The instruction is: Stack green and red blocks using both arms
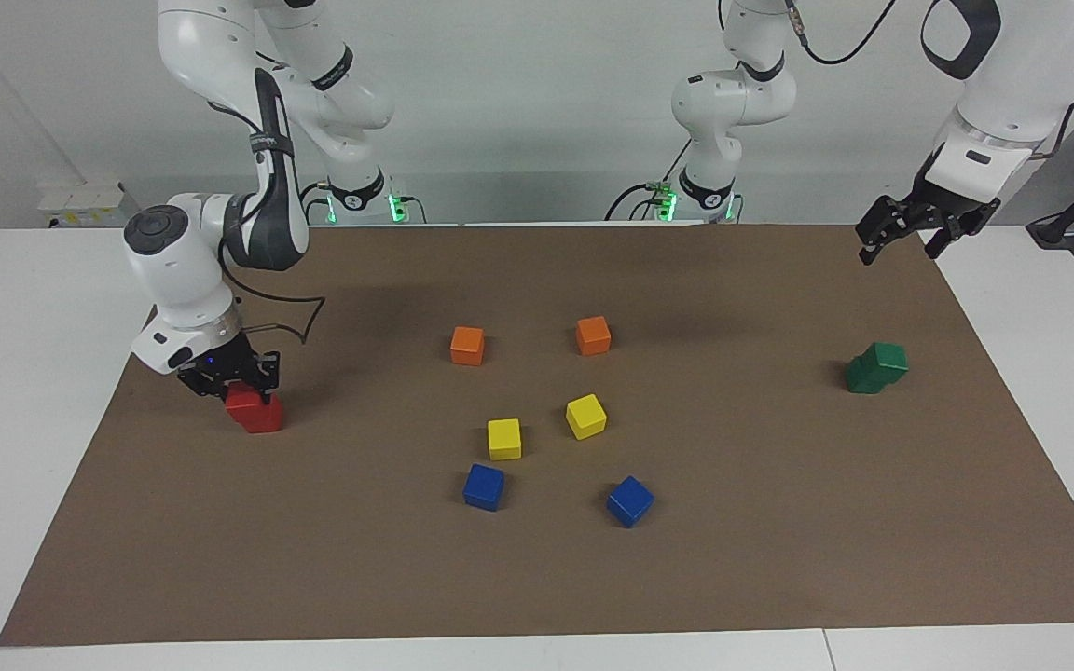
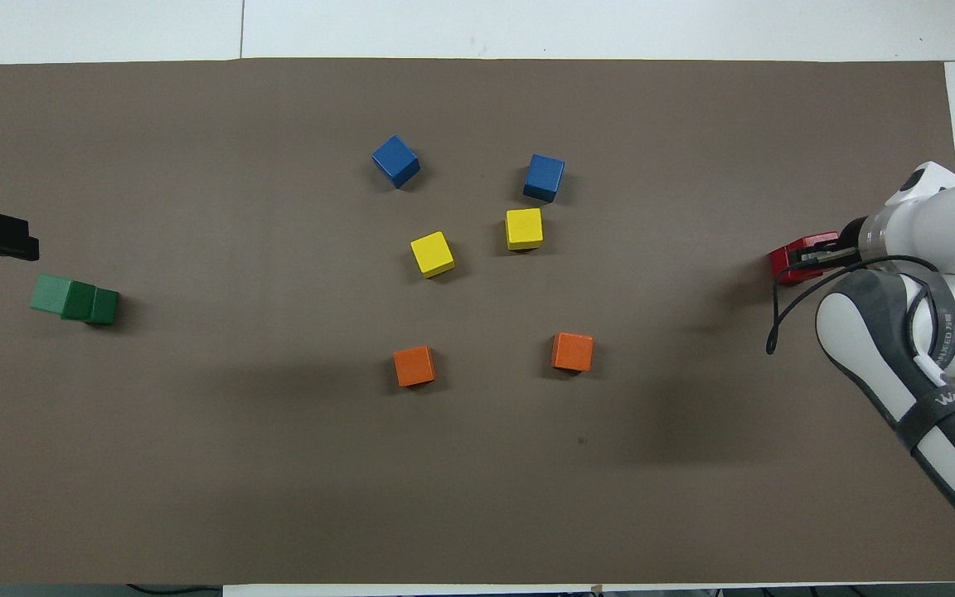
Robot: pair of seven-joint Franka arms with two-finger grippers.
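Gripping the red blocks (image 1: 255, 410), seemingly stacked, is the right claw (image 1: 231, 377); left claw (image 1: 910, 231) hangs open.

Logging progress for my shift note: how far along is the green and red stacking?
Done: the green stack stands, top cube skewed, and the left gripper hangs open above the mat's edge. In hand: the right gripper sits on the red stack. Left: letting go and lifting away.
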